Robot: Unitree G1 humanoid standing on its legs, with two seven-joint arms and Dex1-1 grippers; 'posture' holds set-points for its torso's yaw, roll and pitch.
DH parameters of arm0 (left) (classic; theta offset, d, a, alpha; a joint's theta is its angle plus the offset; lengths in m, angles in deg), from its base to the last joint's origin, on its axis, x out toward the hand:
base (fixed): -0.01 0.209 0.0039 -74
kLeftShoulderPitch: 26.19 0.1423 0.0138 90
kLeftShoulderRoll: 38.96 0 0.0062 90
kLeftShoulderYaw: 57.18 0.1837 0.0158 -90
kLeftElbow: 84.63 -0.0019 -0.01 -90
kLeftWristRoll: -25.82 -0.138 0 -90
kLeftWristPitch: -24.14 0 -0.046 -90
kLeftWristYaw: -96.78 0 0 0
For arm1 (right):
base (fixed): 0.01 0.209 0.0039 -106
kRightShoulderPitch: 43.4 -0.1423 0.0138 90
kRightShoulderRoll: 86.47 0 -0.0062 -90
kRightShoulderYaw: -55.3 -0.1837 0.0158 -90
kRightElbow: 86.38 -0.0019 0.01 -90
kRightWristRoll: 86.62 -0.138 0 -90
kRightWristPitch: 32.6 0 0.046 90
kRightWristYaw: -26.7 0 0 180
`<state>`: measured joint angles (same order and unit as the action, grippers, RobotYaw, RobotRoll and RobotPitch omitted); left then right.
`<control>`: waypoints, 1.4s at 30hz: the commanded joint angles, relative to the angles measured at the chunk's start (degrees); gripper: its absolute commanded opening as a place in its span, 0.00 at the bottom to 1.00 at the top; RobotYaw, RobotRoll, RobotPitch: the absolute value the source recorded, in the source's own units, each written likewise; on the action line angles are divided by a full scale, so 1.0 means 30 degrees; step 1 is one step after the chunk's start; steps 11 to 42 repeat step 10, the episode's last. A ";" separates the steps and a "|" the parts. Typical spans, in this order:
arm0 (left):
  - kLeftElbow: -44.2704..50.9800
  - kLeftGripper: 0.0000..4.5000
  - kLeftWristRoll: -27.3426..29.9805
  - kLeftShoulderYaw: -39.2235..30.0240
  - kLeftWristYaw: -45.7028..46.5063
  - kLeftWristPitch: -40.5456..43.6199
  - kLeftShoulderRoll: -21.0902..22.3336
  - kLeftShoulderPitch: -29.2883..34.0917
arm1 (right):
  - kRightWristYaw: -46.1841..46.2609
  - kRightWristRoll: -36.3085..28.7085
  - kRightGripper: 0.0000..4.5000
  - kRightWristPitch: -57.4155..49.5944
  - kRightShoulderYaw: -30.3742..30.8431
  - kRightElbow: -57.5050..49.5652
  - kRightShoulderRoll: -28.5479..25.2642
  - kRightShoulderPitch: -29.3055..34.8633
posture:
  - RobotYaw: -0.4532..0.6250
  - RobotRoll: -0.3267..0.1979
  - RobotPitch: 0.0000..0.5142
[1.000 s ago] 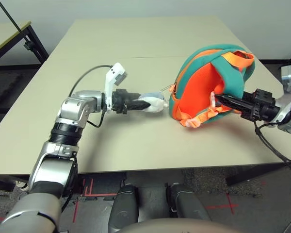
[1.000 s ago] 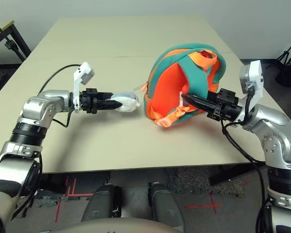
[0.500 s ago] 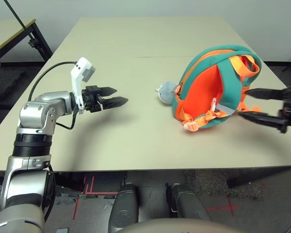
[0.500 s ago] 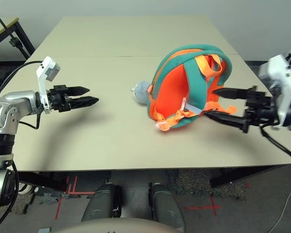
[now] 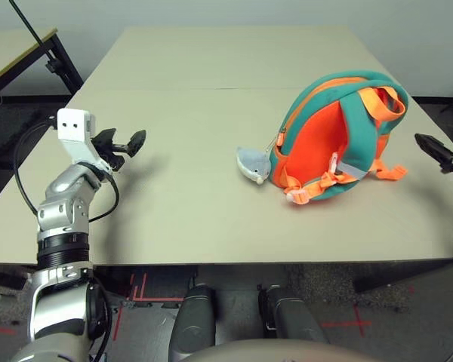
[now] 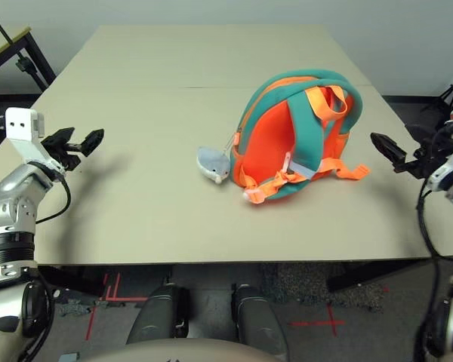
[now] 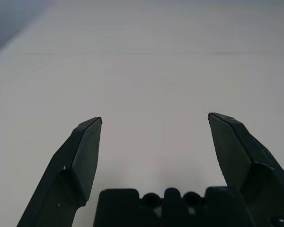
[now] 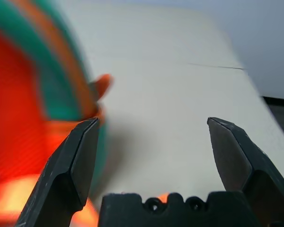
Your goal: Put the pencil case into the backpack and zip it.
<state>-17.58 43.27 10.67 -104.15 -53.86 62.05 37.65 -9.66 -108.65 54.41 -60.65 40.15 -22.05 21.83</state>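
Observation:
The teal backpack (image 5: 336, 136) with its orange panel and orange straps stands on the tan table (image 5: 181, 204), right of centre, its strap side toward me. A grey plush shark (image 5: 253, 164) lies on the table against the backpack's left side. My left gripper (image 5: 132, 142) hovers open over the table's left edge, far from the backpack; in the left wrist view its fingers (image 7: 87, 151) stand wide apart over bare tabletop. At the right edge my right gripper (image 6: 385, 147) is open and clear of the backpack (image 8: 33, 104), nothing between its fingers. The pencil case is out of view.
A seam (image 5: 211, 89) crosses the tabletop behind the backpack. Another table (image 5: 15, 45) with a dark frame stands at the far left. An orange strap end (image 5: 392, 172) lies loose on the table to the backpack's right.
Both arms have pulled away outward to the table's sides. The left gripper let go of the plush shark, the right opened and left the backpack's straps. The backpack has settled upright.

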 commanded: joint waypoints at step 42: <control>-0.1747 1.00 -0.0698 -0.0335 0.3335 -0.2407 -0.1008 0.0453 | 0.8615 0.2518 0.99 0.5308 -0.0084 0.5818 0.2450 -0.2011 | 0.54 0.62 0.16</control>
